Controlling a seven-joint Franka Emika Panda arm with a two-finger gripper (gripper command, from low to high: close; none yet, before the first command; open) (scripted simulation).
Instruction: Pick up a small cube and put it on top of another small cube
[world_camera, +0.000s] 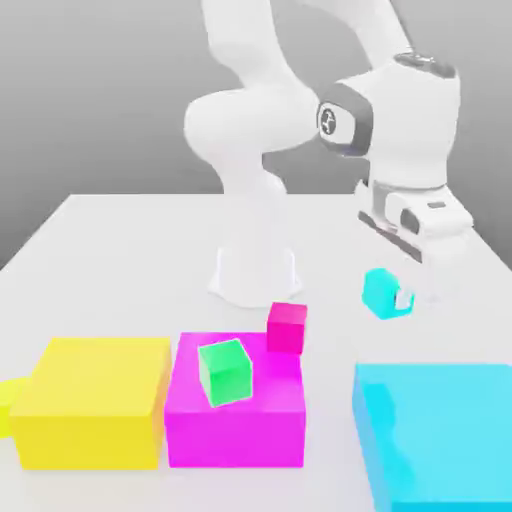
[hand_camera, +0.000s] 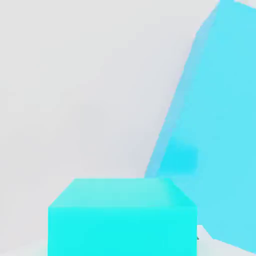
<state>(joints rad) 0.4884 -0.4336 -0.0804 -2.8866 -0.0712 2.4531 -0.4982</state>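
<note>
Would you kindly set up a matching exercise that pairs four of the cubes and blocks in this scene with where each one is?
Things:
1. small cyan cube
2. small green cube
3. small pink cube
4. big yellow block

Places:
A. on the back edge of the big magenta block
B. by the exterior view's left, beside the magenta block
C. on top of the magenta block
D. in the gripper, off the table

Pairs: 1-D, 2-C, 3-A, 4-B
</note>
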